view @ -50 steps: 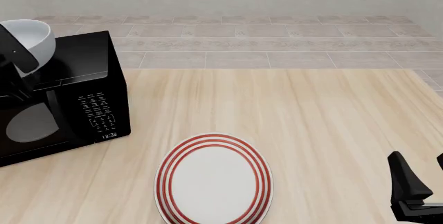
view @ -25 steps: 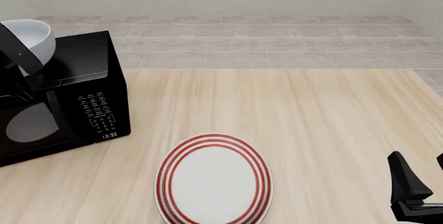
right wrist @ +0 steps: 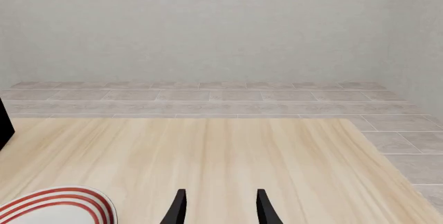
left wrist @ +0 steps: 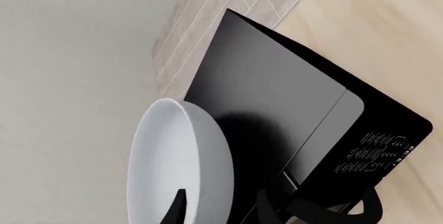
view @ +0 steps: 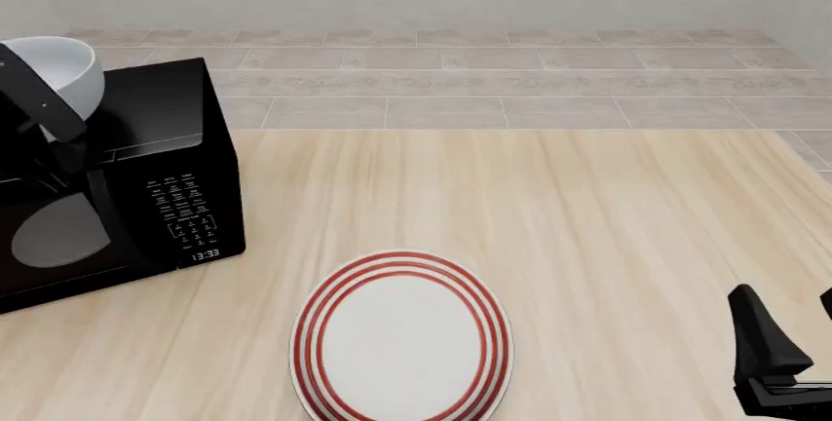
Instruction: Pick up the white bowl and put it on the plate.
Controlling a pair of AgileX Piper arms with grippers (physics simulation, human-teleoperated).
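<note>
The white bowl (view: pixel 72 70) sits on top of the black microwave at the far left, over its back left corner. My left gripper (view: pixel 55 109) straddles the bowl's near rim. In the left wrist view one finger (left wrist: pixel 177 209) lies over the inside of the bowl (left wrist: pixel 181 162) and the other is outside the wall; the left gripper (left wrist: pixel 220 211) is open, with a wide gap. The red-ringed plate (view: pixel 484 324) lies flat at the front middle of the table and shows partly in the right wrist view (right wrist: pixel 97 206). My right gripper (view: pixel 788 358) (right wrist: pixel 220 211) hovers open at the front right.
The black microwave (view: pixel 156 168) (left wrist: pixel 277 105) stands on the left of the wooden table (view: pixel 586 226), its door and keypad facing the front. A tiled floor and a grey wall lie beyond the far edge. The table's right edge runs close to the right arm.
The left arm has shifted slightly to the right across the bowl's rim. The bowl, the plate and the right arm have not moved.
</note>
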